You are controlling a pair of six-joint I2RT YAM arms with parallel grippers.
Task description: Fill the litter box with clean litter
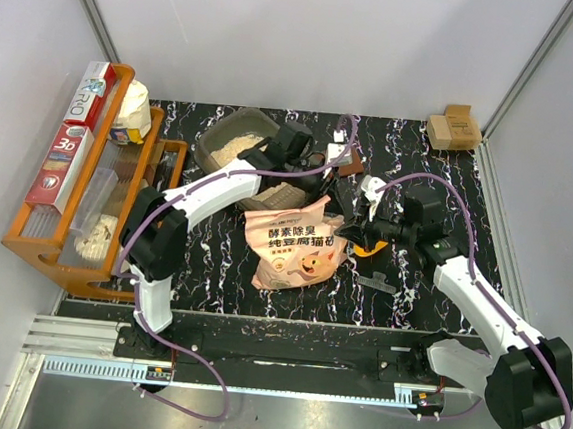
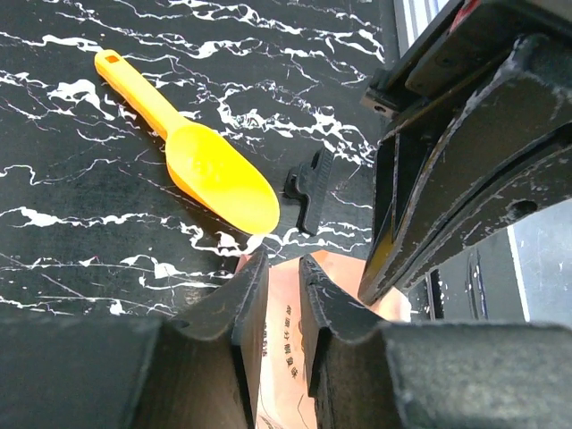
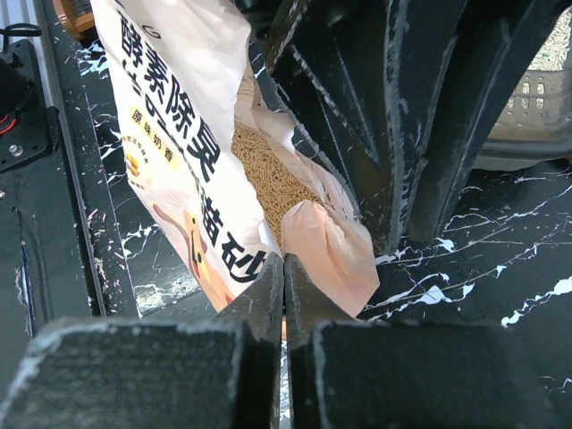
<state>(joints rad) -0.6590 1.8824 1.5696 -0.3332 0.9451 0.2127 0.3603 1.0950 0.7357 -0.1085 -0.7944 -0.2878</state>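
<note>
litter [image 3: 266, 174] was seen as pale tan granules inside the gaping mouth of the pink bag [image 1: 292, 247], which was standing upright on the black marbled table [image 1: 212, 263] just beyond the arm bases, between the two arms. the bag's far rim was gripped by the right claw. the right gripper [image 3: 284, 264] was pressed fully together with a fold of the rim caught at its tips. the left gripper [image 2: 284, 264] was part open around a strip of the pink film, which was seen running between its fingers [image 2: 255, 295]. the two grippers were held close together there. just right of the bag, a yellow-orange scoop [image 2: 214, 170] was seen lying flat on the table, with a small black comb-like piece [image 2: 308, 188] just beside its bowl. an orange wooden rack [image 1: 71, 268] was stood along the left side. farther back, left of centre, the litter box [image 1: 211, 138] was placed upright near the table's far edge, and a layer of pale granules was visible in it. a cardboard box [image 1: 453, 129] was set in the far right corner.
</note>
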